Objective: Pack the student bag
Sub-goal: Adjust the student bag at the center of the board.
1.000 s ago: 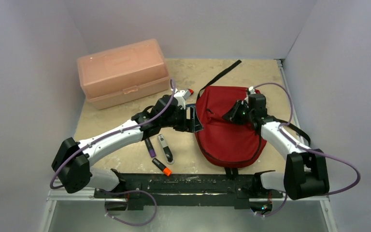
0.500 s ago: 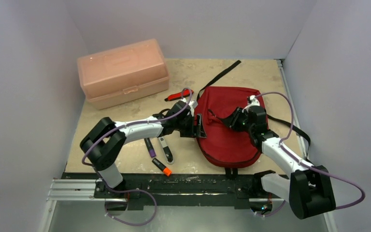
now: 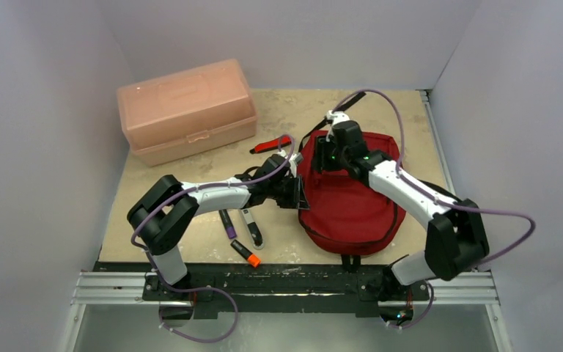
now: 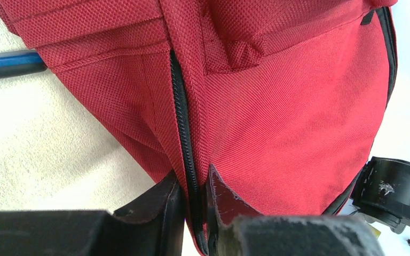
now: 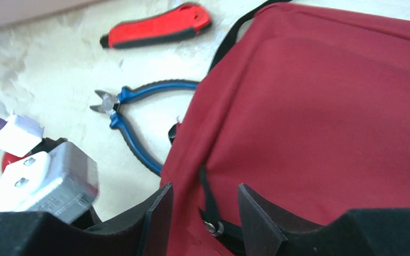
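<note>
Left gripper (image 4: 195, 208) pinching student bag (image 4: 277, 117) at zipper seam (image 4: 184, 138) — jaws nearly together; right gripper (image 5: 205, 213) hovering at bag's edge, jaws standing apart.

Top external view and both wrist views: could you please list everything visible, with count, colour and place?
student bag: one, dark red with black straps, centre-right of the table.
box: one, pale pink plastic, lid shut, far left corner.
hand tool: one, red and black, between the box and the bag.
pliers: one, blue handles, on the table against the bag's edge.
markers: two, one black with a purple end, one black with an orange cap, beside one grey-white and black object, near left.
table: one, beige.
left gripper: one, black, shut on the bag's zipper seam.
right gripper: one, black, open at the bag's far edge.
</note>
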Motion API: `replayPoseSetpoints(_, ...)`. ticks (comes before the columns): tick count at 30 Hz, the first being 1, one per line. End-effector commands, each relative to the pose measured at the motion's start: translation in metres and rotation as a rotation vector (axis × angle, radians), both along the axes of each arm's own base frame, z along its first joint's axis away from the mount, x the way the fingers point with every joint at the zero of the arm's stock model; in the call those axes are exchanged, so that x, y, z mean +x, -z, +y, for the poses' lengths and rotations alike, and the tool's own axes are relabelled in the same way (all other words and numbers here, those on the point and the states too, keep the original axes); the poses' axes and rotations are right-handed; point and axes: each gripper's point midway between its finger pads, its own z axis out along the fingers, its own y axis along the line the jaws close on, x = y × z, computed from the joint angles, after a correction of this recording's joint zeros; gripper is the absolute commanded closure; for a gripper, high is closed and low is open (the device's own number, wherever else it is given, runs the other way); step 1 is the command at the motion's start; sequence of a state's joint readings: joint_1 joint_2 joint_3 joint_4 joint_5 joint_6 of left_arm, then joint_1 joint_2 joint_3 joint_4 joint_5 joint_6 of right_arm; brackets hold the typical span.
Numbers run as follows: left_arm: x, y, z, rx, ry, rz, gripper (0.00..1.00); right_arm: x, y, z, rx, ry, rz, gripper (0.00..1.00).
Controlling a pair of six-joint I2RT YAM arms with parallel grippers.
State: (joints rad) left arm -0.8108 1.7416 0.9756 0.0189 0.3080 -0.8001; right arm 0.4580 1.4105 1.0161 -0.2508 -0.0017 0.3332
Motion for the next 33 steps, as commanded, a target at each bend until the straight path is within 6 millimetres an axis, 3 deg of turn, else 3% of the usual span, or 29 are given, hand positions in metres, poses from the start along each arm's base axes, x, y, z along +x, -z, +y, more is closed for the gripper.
replayPoseSetpoints(1,0.004,-0.006,-0.001,-0.027,0.021,-0.046,0.85,0.005,0.008,0.013,-0.198,-0.040,0.010,0.49)
replayPoseSetpoints(4,0.003,-0.007,0.000,-0.031,0.024,-0.050,0.85,0.005,0.013,0.027,-0.291,-0.056,0.002,0.49)
replayPoseSetpoints(10,0.002,-0.010,-0.001,-0.041,0.033,-0.053,0.86,0.005,0.028,0.026,-0.402,-0.032,0.017,0.53)
replayPoseSetpoints(13,0.001,-0.010,-0.001,-0.040,0.035,-0.057,0.87,0.005,0.027,0.024,-0.406,-0.023,0.014,0.60)
replayPoseSetpoints(16,0.002,-0.010,0.000,-0.036,0.035,-0.063,0.88,0.002,0.025,0.026,-0.387,-0.032,0.020,0.78)
replayPoseSetpoints(18,0.002,-0.010,0.000,-0.036,0.034,-0.066,0.88,-0.002,0.022,0.026,-0.364,-0.027,0.022,0.92)
replayPoseSetpoints(20,0.002,-0.011,0.000,-0.036,0.033,-0.069,0.89,-0.005,0.011,0.031,-0.293,-0.019,-0.002,0.97)
replayPoseSetpoints(25,0.003,-0.007,0.000,-0.032,0.029,-0.061,0.90,-0.010,-0.016,0.021,-0.179,0.060,-0.071,1.00)
replayPoseSetpoints(33,0.003,-0.010,-0.001,-0.040,0.033,-0.065,0.91,-0.011,-0.016,-0.007,0.118,0.139,-0.035,1.00)
